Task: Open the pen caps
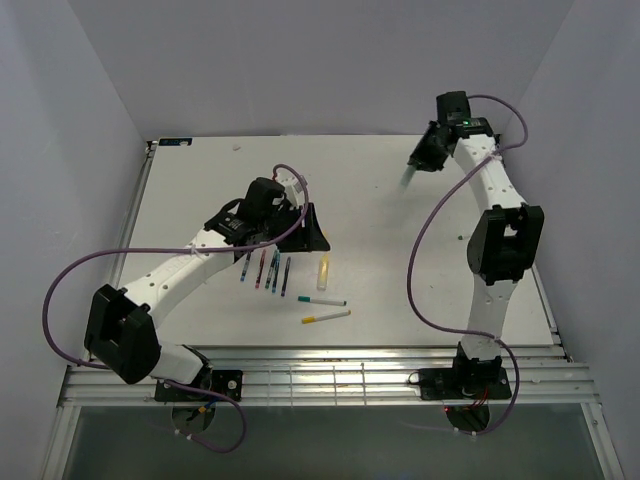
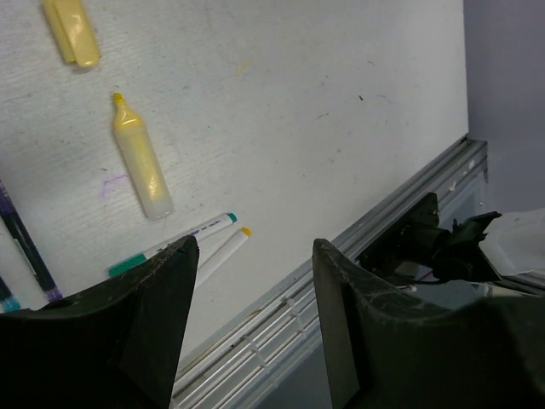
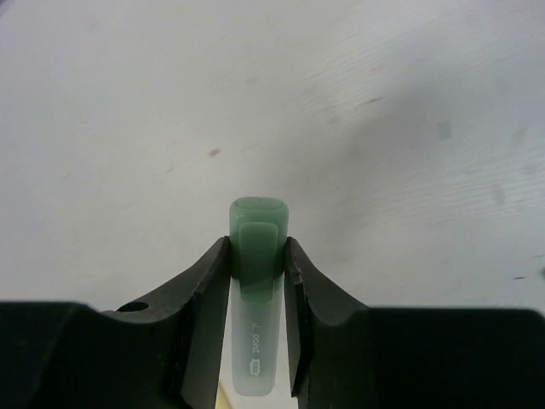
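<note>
Right gripper [image 3: 256,256] is up over the far right of the counter [image 1: 380,230], clamped on one pale-green highlighter [image 3: 254,349] across its green cap [image 3: 255,213], cap on. Left gripper [image 2: 253,256] hangs wide apart, holding nothing, above the other pens. On the counter: one uncapped yellow highlighter [image 2: 140,166] with one yellow cap [image 2: 72,32] lying apart near it, two slim white pens side by side, one green-tipped [image 2: 174,241] and one yellow-tipped [image 2: 223,251], plus a tight row of slim dark pens [image 1: 268,270], four or five, exact count unclear.
</note>
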Robot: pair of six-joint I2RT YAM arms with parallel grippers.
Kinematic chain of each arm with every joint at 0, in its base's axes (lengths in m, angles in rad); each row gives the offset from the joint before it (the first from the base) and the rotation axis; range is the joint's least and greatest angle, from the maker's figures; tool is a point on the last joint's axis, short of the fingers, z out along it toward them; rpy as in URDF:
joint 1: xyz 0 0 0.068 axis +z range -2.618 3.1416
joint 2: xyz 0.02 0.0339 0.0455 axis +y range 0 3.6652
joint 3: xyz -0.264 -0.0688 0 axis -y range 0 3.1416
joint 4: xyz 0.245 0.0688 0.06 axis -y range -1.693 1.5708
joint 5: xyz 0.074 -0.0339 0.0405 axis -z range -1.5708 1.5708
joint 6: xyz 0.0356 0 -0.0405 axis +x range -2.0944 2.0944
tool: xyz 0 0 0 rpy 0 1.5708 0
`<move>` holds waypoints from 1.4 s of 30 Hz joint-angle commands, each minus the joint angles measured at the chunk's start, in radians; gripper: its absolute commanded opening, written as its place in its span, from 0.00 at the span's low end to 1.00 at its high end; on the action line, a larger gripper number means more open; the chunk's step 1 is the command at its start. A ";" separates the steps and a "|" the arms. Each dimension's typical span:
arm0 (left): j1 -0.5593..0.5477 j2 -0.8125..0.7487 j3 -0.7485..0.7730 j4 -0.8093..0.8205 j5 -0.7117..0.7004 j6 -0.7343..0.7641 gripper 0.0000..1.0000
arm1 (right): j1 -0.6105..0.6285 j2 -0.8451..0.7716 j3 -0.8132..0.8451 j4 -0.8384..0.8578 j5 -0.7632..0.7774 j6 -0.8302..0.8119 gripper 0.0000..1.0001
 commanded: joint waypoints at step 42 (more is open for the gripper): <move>-0.008 -0.028 -0.035 0.156 0.248 -0.193 0.63 | 0.678 -0.517 -0.429 0.083 -0.138 0.160 0.08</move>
